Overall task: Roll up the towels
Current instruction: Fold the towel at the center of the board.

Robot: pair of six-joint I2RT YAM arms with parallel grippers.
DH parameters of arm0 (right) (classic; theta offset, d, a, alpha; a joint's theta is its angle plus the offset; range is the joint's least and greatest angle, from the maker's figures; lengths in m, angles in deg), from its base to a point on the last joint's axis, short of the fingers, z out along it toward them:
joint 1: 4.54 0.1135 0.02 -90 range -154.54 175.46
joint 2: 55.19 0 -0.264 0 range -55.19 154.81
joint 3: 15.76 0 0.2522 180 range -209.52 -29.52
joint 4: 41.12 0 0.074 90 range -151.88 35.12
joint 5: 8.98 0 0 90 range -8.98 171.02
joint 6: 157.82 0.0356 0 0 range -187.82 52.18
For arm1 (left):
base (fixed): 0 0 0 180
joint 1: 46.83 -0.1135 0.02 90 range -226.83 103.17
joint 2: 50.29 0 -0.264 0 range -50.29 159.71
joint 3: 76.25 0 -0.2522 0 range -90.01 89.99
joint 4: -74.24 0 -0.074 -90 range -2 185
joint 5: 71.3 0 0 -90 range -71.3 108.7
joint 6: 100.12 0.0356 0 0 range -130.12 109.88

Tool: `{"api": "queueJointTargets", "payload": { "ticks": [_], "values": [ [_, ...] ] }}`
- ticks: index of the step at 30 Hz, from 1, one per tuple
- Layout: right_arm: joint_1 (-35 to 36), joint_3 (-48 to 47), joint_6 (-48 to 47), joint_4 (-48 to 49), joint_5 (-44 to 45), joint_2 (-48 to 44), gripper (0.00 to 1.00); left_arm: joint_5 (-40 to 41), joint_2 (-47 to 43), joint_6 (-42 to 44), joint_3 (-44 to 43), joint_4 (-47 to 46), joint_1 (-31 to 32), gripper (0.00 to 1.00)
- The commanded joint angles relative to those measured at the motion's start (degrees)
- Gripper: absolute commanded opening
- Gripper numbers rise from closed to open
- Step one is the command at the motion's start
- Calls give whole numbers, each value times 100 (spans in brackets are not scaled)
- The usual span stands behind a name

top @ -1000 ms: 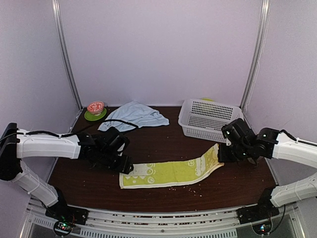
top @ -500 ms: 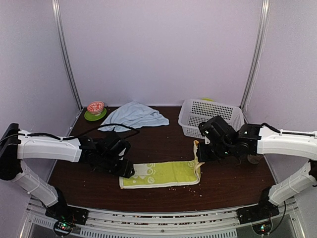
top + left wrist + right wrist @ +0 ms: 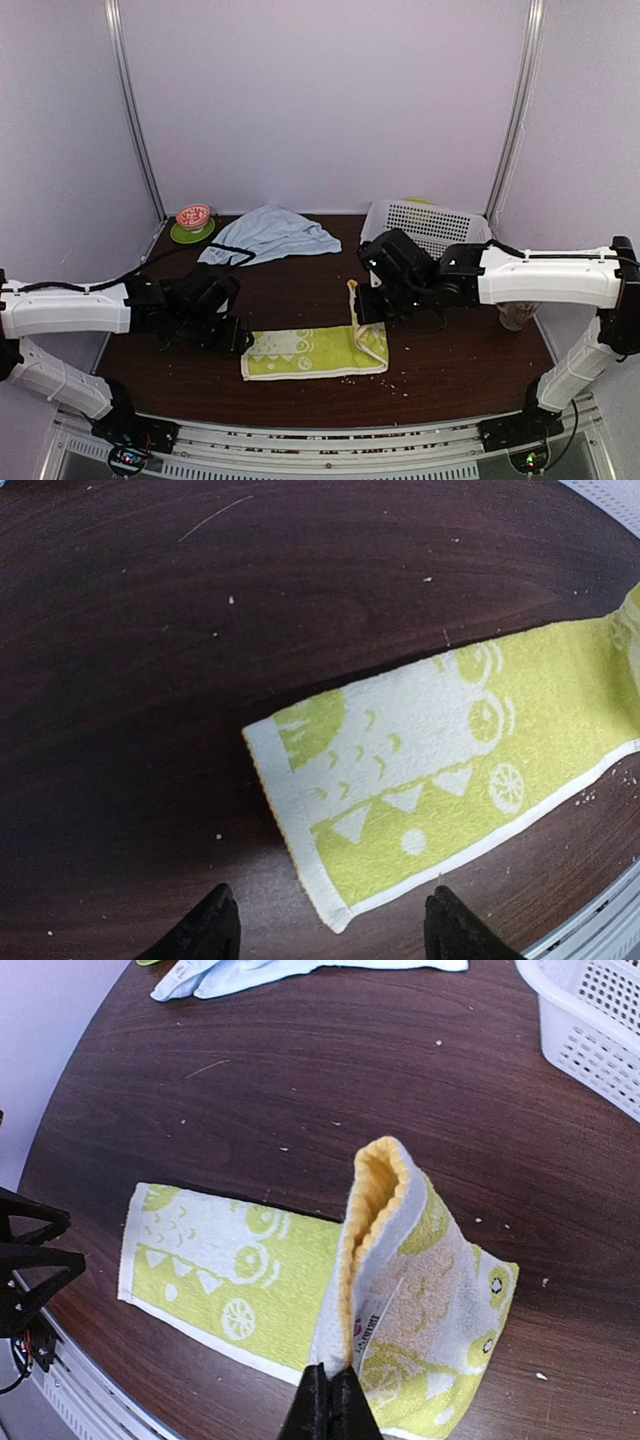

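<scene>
While the task stands at its first cloth, step in hand: turning the right end of the lime-green towel over onto itself. I judge this the opening turn of a roll, and no roll is formed yet.
next move: probably carry the pinched end leftward and low, so the layers lie tight. A loose loop would give a slack roll, and the left end may need pinning.
table: dark wood, carrying both cloths.
pale-blue towel: crumpled at the far side, well apart from both grippers, not yet begun.
lime-green towel, position: near the front edge, with its left part spread flat and its right end lifted into an upright loop that shows the yellow inner face.
right gripper: fingers pressed together, pinching the towel's raised edge above its right part.
left gripper: fingers spread, holding nothing, just off the towel's left end. The towel's near-left corner lies between its tips in the wrist view, and I cannot tell whether they touch it.
</scene>
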Motion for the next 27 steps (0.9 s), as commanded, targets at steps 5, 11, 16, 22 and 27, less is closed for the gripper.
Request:
{"api": "queueJointTargets", "payload": {
  "ticks": [5,11,16,22,27],
  "values": [
    [266,-727,-9,184,-153,520,0,362,-328,-295,302,229,23,64],
    [361,-1088,-32,214,-230,844,0,430,-552,-383,460,276,23,64],
    [459,-1405,-41,216,-304,1112,0,483,-649,-406,503,373,23,64],
    [561,-1781,-58,193,-368,1427,0,480,-779,-472,659,380,23,64],
    [623,-2025,-72,168,-421,1639,0,476,-860,-507,742,397,21,64]
  ]
}}
